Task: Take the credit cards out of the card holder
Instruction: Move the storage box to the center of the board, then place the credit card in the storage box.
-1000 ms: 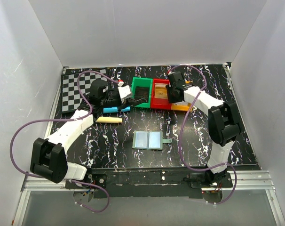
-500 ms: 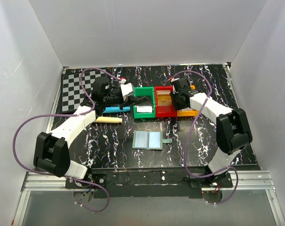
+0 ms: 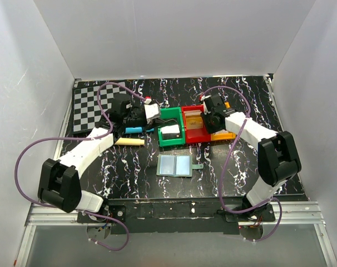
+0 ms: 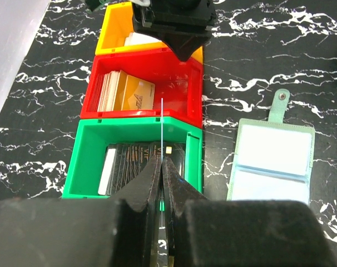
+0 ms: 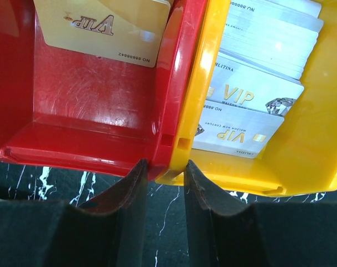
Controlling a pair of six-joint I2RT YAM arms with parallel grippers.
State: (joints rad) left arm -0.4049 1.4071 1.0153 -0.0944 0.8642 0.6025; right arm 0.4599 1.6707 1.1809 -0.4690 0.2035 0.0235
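The card holder [image 3: 175, 165] lies open and flat on the table, two pale-blue panels up, tab to the right; it also shows in the left wrist view [image 4: 273, 161]. My left gripper [image 3: 153, 112] [image 4: 162, 158] is shut on a thin credit card [image 4: 162, 123], held edge-on over the green bin [image 3: 161, 134] [image 4: 90, 156], where dark cards lie. My right gripper [image 3: 212, 120] [image 5: 163, 167] is clamped on the joined walls of the red bin [image 3: 196, 139] [image 5: 102, 105] and the yellow bin [image 3: 224, 135] [image 5: 241, 172].
The red bin [image 4: 146, 114] holds gold cards, the yellow bin [image 4: 110, 33] white ones. A checkerboard mat [image 3: 90, 108] lies at the back left. A blue marker [image 3: 134, 130] and a cream stick [image 3: 129, 142] lie left of the bins. White walls enclose three sides.
The row of three bins has slid toward the near edge, with my right gripper holding it. My left gripper has stayed beside the green bin with the card.
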